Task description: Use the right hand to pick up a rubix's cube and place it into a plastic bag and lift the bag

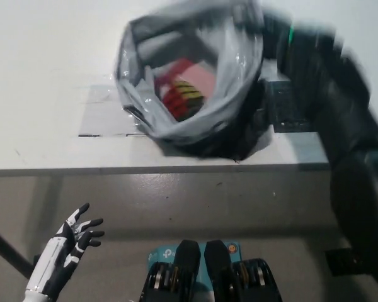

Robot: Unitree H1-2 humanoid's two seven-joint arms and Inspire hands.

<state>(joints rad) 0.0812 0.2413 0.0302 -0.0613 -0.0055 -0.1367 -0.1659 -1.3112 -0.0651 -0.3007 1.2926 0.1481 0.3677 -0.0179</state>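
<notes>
our black right arm (pixel 340 126) holds the grey plastic bag (pixel 189 82) up, red-and-yellow rubik's cube (pixel 183 95) inside — its hand blurred, grip unclear; white left hand (pixel 75 236) spread, empty, far below.

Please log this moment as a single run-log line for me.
cube: inside plastic bag | right arm: at bag, hand hidden | left hand: open, resting below table edge

1. Plastic bag (pixel 195 119): translucent grey, glossy.
2. Cube (pixel 181 95): red and yellow faces, dark grid lines.
3. Table (pixel 44 75): white.
4. Left hand (pixel 74 236): white with black.
5. Right arm (pixel 340 126): black.
</notes>
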